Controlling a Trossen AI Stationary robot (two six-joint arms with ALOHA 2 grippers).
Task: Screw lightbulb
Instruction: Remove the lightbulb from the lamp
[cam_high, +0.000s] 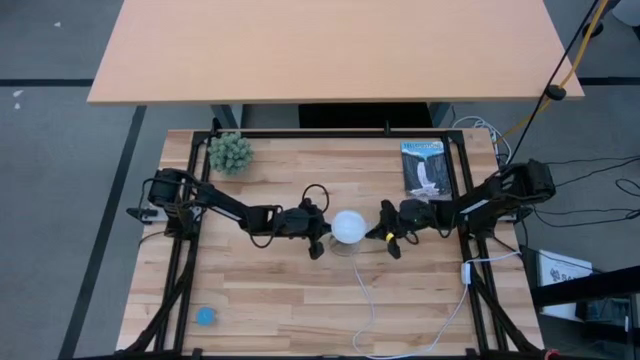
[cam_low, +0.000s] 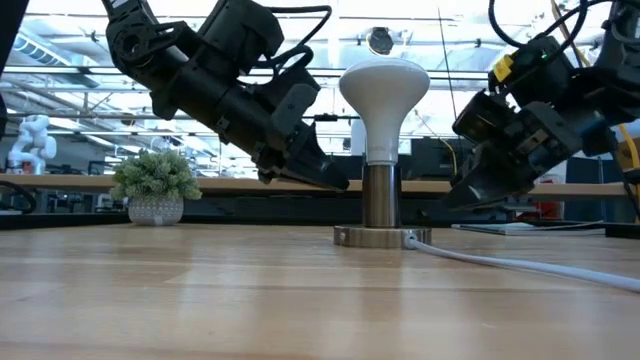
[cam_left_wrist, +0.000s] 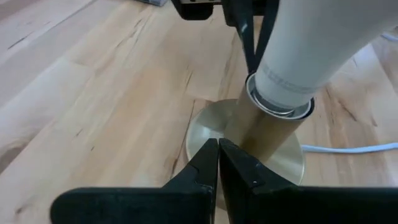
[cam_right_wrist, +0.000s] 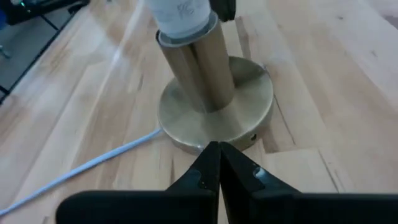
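Wooden table (cam_high: 300, 290): lightbulb (cam_low: 384, 100) upright in socket (cam_low: 381, 205), both grippers' jaws closed, empty.

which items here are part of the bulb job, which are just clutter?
Job:
- lightbulb, standing in the socket
- brass socket with white cord
- left pincer, shut, beside the base
- right pincer, shut, at the base's other side

Clutter:
- potted plant
- booklet
- blue ball
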